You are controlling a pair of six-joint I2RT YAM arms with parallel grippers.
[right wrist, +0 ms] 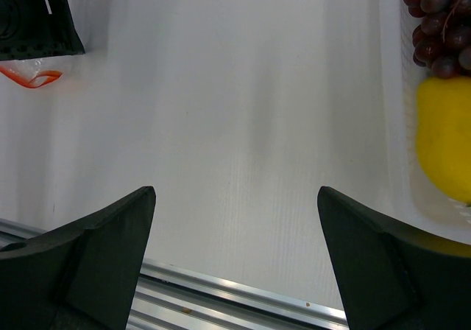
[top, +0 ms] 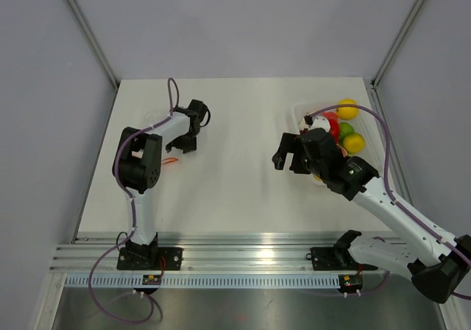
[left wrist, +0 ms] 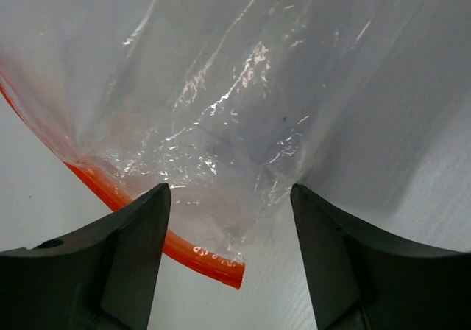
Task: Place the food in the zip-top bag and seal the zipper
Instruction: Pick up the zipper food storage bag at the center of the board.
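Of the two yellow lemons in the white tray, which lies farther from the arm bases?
The yellow plastic lemon at the far end of the white tray; the second lemon lies nearer, beside a green piece.

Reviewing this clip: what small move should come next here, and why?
Probably close the left gripper on the zip-top bag: its film shows between the open fingers, with the zipper beside them. The right gripper is open and empty, and the food sits in the tray.
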